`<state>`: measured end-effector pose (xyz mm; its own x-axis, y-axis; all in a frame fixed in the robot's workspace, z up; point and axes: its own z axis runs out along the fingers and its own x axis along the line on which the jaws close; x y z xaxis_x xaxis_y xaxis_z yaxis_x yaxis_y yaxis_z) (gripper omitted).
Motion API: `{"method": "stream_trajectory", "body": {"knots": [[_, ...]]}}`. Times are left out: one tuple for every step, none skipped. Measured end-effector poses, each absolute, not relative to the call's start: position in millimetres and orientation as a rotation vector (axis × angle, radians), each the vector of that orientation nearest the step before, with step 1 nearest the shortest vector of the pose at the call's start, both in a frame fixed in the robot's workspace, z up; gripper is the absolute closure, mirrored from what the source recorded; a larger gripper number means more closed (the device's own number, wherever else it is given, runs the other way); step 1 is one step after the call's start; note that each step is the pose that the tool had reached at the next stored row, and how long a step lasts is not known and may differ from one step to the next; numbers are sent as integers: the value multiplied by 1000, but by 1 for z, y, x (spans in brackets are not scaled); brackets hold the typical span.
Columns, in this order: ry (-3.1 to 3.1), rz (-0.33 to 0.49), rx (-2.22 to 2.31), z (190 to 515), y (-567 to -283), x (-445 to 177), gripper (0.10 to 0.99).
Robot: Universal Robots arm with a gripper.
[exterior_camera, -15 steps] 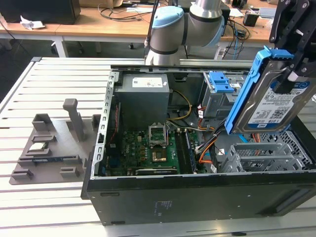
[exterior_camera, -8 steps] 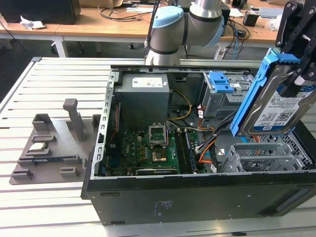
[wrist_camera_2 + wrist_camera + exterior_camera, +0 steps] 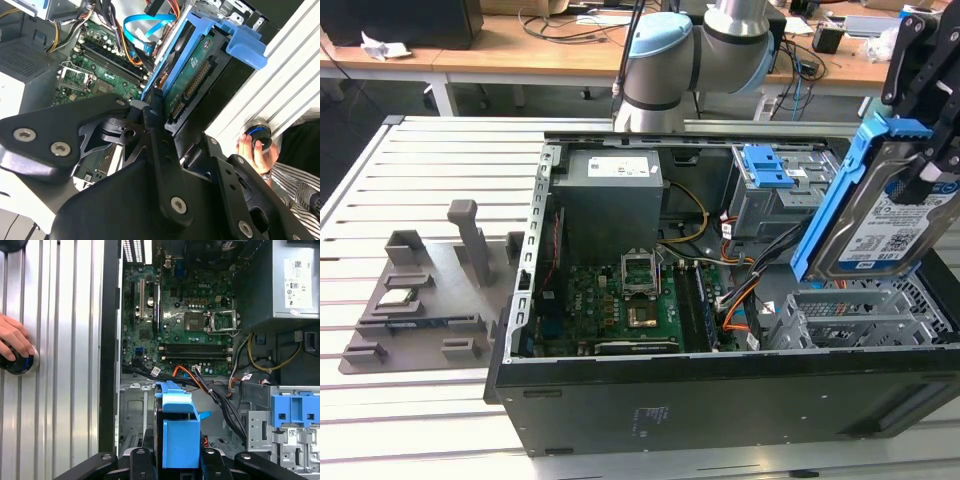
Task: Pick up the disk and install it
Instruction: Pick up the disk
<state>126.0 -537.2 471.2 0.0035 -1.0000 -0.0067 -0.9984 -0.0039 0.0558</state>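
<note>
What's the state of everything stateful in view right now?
gripper: shut on the disk
disk: tilted, held above the computer case
computer case: lying on its side, side panel off
CPU socket: retention plate flipped open
hand: resting on a round knob

No small print on the disk (image 3: 886,222) is legible
</note>
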Motion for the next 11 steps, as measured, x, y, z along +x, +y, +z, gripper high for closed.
{"method": "stream_trajectory", "body": {"knots": [[-2192,-69,2200,471,-537,126,722],[-2192,-68,2200,470,-537,127,722],[-2192,-68,2200,469,-537,127,722],[-2192,-68,2200,467,-538,128,722],[-2192,-68,2200,466,-538,128,722],[-2192,-68,2200,465,-538,128,722],[-2192,-68,2200,464,-538,129,722],[-2192,-68,2200,463,-538,129,722],[-2192,-68,2200,462,-538,129,722],[-2192,-68,2200,462,-538,129,722],[-2192,-68,2200,461,-538,129,722]]}}
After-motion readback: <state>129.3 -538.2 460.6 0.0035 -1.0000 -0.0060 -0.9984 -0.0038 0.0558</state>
